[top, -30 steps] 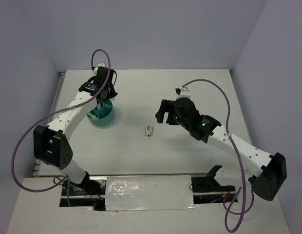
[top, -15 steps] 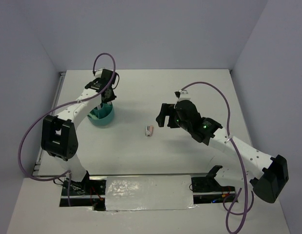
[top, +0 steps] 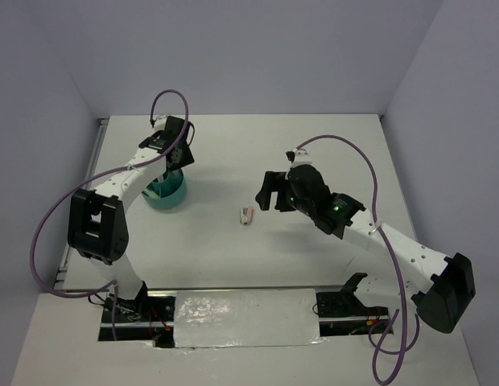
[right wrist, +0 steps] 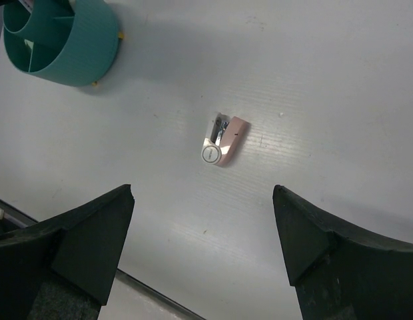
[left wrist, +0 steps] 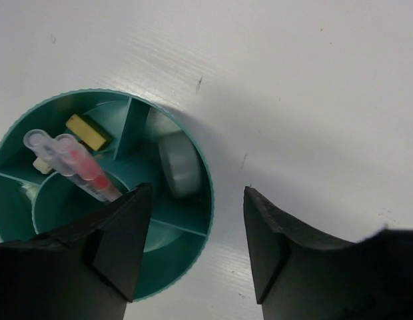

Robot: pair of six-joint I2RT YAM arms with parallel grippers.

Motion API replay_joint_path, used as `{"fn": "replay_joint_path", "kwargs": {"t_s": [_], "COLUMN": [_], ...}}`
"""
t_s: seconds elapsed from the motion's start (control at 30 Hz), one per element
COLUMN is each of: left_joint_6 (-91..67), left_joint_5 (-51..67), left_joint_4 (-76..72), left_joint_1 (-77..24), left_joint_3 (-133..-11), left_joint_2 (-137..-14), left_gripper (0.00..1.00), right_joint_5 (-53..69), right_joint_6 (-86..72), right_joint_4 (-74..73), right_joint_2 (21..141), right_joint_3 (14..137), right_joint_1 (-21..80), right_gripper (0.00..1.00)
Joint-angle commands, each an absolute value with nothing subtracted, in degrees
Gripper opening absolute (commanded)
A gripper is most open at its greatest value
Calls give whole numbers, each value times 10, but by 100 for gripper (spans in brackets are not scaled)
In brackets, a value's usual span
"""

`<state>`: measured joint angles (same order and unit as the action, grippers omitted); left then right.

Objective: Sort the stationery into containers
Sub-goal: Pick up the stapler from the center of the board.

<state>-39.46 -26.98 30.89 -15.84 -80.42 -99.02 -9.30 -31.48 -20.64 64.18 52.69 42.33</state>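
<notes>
The teal container (top: 166, 199) stands at the left of the table. In the left wrist view the container (left wrist: 93, 91) holds a red-pink pen (left wrist: 83, 170) beside a clear one, a tan block (left wrist: 88, 132) and a pale tape ring (left wrist: 178, 163) in its compartments. My left gripper (top: 175, 159) (left wrist: 196, 193) hovers open over the cup's right rim, with nothing between its fingers. A pink mini stapler (top: 246, 215) (right wrist: 223, 140) lies flat mid-table. My right gripper (top: 266, 192) (right wrist: 203, 193) hangs wide open just right of it, above the table and apart from it.
The teal container (right wrist: 63, 40) shows at the top left of the right wrist view, far from the stapler. Grey walls enclose the table on three sides. A foil-covered strip (top: 245, 320) lies between the arm bases at the near edge.
The left jaws have opened wider above the cup, and the thin item seen hanging under them a second ago is gone from between them. The right gripper has barely moved.
</notes>
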Motion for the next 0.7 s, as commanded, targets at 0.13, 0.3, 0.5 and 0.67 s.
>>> {"fn": "replay_joint_path", "kwargs": {"t_s": [0.13, 0.3, 0.5, 0.67], "left_joint_6": [-405, -398, -359, -325], "left_joint_5": [-259, -231, -144, -96], "left_joint_4": [300, 300, 297, 325], "left_joint_1": [-152, -152, -155, -165], "left_joint_3": [-795, -796, -766, -717], "left_joint_2": [-926, -868, -757, -617], "left_gripper": [75, 77, 82, 91], "right_joint_5": [-98, -107, -140, -159], "right_joint_6": [-301, -301, -340, -366], "right_joint_4": [-190, -186, -240, -267], "right_joint_2": [654, 686, 769, 805], "right_joint_3": [529, 531, 576, 597], "right_joint_1": [420, 419, 419, 421], "right_gripper": [92, 92, 92, 92]}}
